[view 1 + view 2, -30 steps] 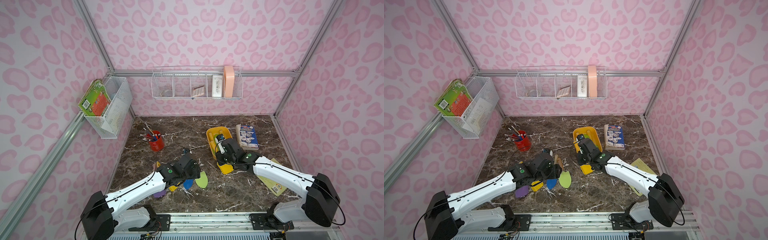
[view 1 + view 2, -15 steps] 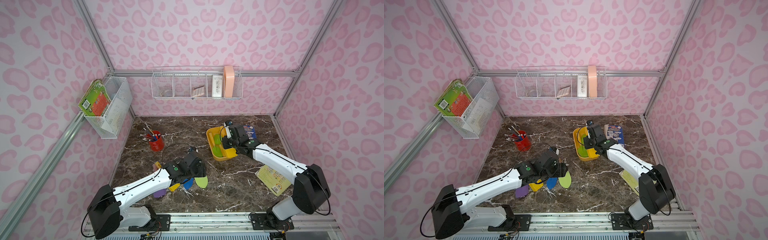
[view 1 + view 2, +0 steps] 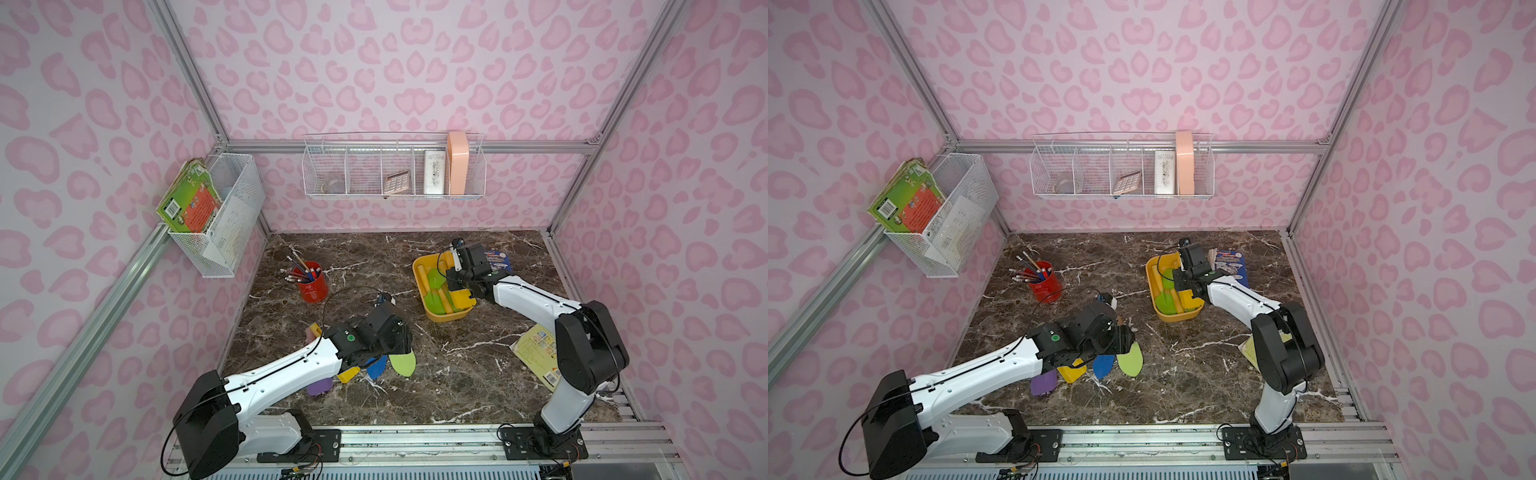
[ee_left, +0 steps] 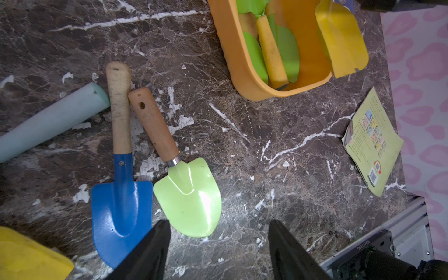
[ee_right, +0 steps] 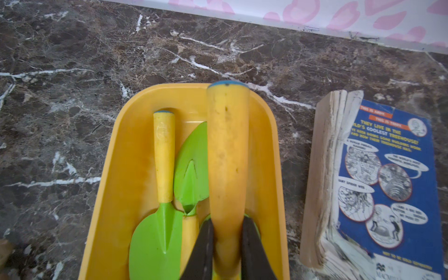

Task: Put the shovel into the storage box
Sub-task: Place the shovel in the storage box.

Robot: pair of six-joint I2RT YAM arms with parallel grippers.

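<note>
The yellow-orange storage box stands right of centre on the marble table. Three green-bladed shovels with yellow handles lie inside it. My right gripper is shut on the thick handle of a yellow shovel. The handle lies lengthwise over the box, and its blade sticks out past the box's near corner. My left gripper hangs open, with nothing between its fingers, by the blade tips of a blue shovel and a light-green shovel.
A yellow shovel blade and a purple one lie under the left arm. A red pencil cup stands at back left. A blue book lies beside the box, a yellow-green booklet at front right. Wire baskets hang on the walls.
My right gripper has carried the yellow shovel from the box's near end to lie along the box. My left gripper has shifted slightly right over the loose shovels, still open.
</note>
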